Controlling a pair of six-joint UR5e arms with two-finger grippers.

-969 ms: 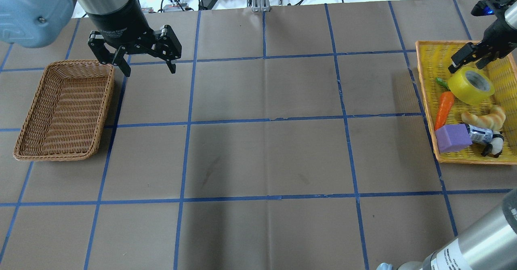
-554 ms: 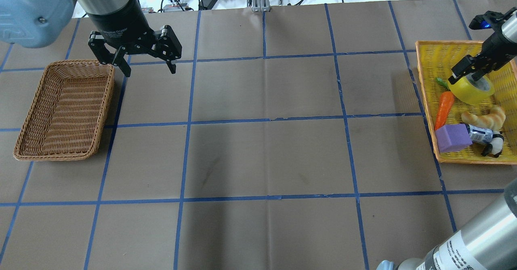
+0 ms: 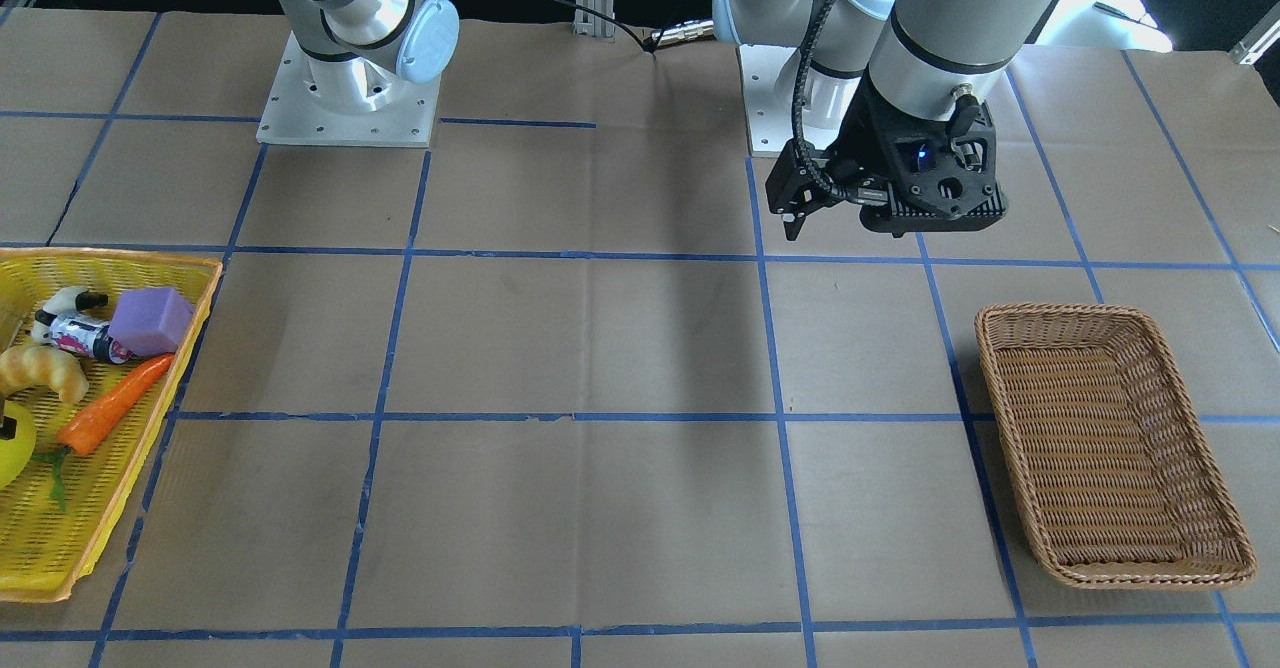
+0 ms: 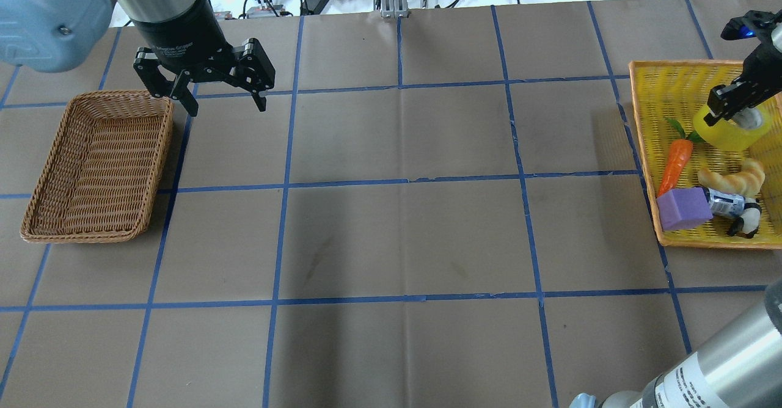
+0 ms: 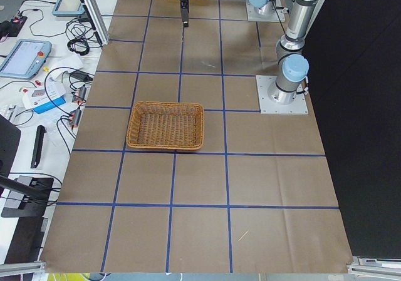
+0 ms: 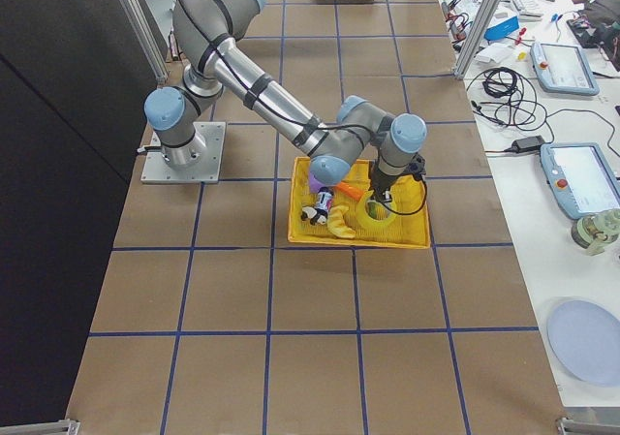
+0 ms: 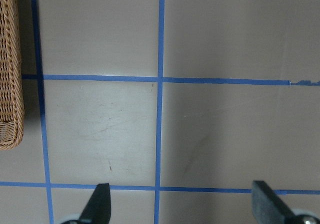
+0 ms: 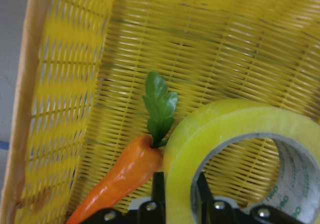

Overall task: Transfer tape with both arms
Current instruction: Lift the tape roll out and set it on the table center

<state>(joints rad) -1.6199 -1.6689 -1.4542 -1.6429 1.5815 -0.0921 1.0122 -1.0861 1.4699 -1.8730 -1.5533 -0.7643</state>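
**Overhead exterior view: right gripper pinches the yellow tape**

The tape is in the yellow basket at the right end of the table. The right gripper comes down on it from above. One finger is in the hole of the roll and the other is outside. The wall of the roll is squeezed between them.

The right wrist camera shows this up close. Two black fingers press on both sides of the shiny yellow wall. The roll looks tipped a little. I cannot tell if it is off the basket floor.

A toy carrot lies just beside the tape, and its green leaves touch the roll. Closer to the robot, in the same basket, are a croissant, a purple block and a small bottle.

The left gripper is well apart from all this, at the other end of the table. It hangs in the air with its two fingers spread wide. It is just beside the far corner of the brown wicker basket.

The left wrist camera looks straight down. It sees brown paper, blue lines and one edge of the wicker basket. The two finger tips sit far apart at the bottom of that picture.
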